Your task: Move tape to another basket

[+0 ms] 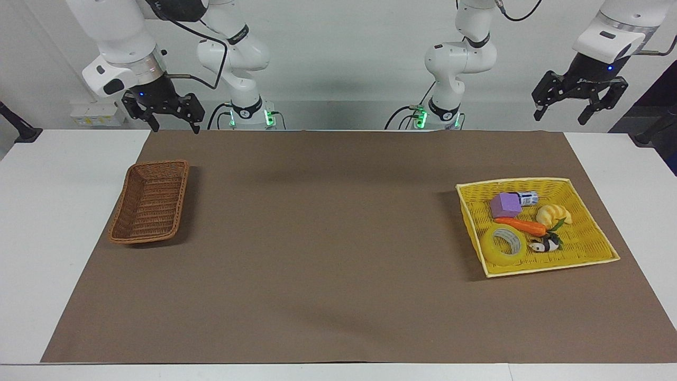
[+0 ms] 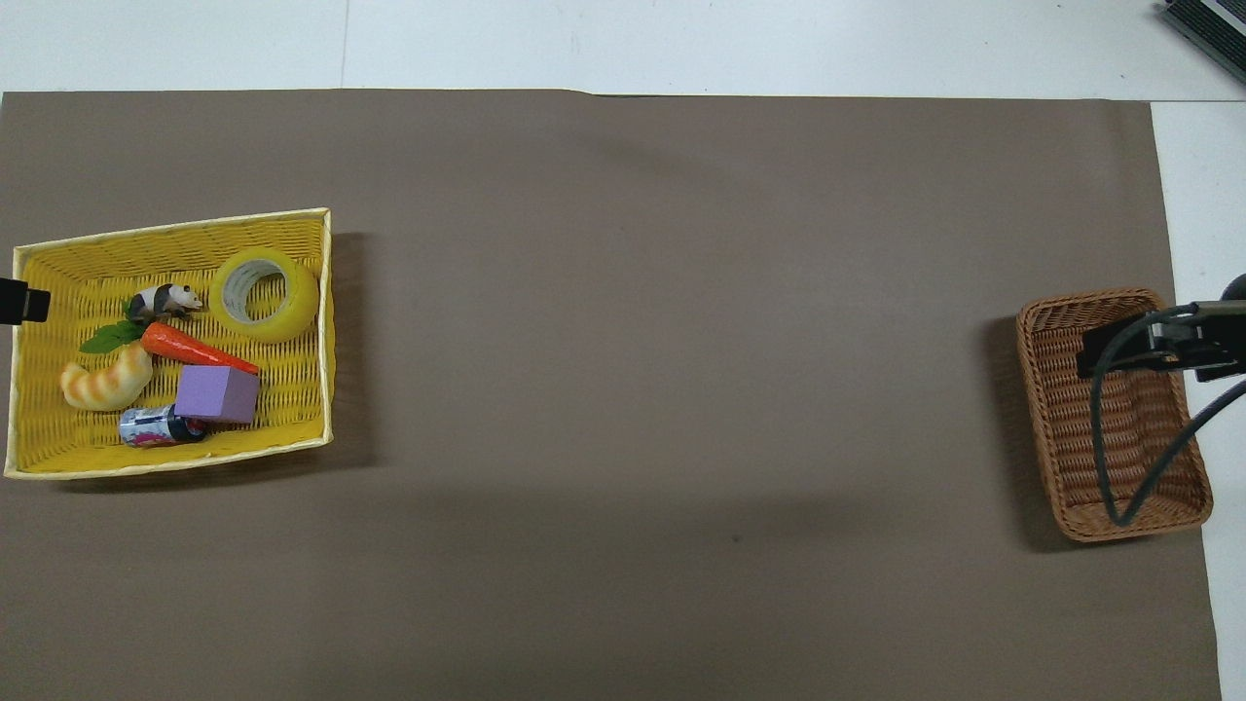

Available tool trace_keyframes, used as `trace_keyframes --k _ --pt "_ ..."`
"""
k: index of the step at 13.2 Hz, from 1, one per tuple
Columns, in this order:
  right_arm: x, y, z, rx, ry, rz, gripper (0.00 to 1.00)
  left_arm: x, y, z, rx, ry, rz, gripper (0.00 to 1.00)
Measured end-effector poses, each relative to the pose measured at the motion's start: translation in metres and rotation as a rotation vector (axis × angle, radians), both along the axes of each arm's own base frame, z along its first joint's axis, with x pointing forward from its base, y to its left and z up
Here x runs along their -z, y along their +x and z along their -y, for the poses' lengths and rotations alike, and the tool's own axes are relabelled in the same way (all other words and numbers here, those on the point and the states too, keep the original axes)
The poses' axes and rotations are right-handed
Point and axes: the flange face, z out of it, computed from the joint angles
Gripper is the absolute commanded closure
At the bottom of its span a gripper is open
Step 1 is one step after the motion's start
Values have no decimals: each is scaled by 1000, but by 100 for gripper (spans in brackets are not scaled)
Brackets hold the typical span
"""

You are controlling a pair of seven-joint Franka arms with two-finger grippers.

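The tape, a translucent yellow roll with a white core, lies flat in a corner of the yellow woven tray. The brown wicker basket sits with nothing in it at the right arm's end of the table. My left gripper hangs open and high in the air by the tray's end of the table, holding nothing. My right gripper hangs open and high above the wicker basket's end, also holding nothing. Neither touches anything.
With the tape in the tray lie a panda figure, a carrot, a croissant toy, a purple block and a small can. A brown mat covers the table. The right arm's cable crosses over the wicker basket in the overhead view.
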Motion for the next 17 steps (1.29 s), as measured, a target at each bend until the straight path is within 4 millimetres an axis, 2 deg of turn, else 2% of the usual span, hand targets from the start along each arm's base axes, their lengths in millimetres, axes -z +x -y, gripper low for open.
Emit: trace_keyframes --k 2,4,6,9,12,17 --pt "0 0 0 0 0 0 0 10 6 -1 -2 0 11 0" --pt "0 0 0 0 0 0 0 32 15 -1 -4 -1 18 0" --pt "0 0 0 0 0 0 0 69 25 -2 -6 -1 14 0" --pt "0 0 0 0 0 0 0 137 37 -3 9 1 10 0" --pt "0 0 0 0 0 0 0 189 42 -10 6 3 30 0" --pt "0 0 0 0 0 0 0 246 59 -36 -2 8 35 0"
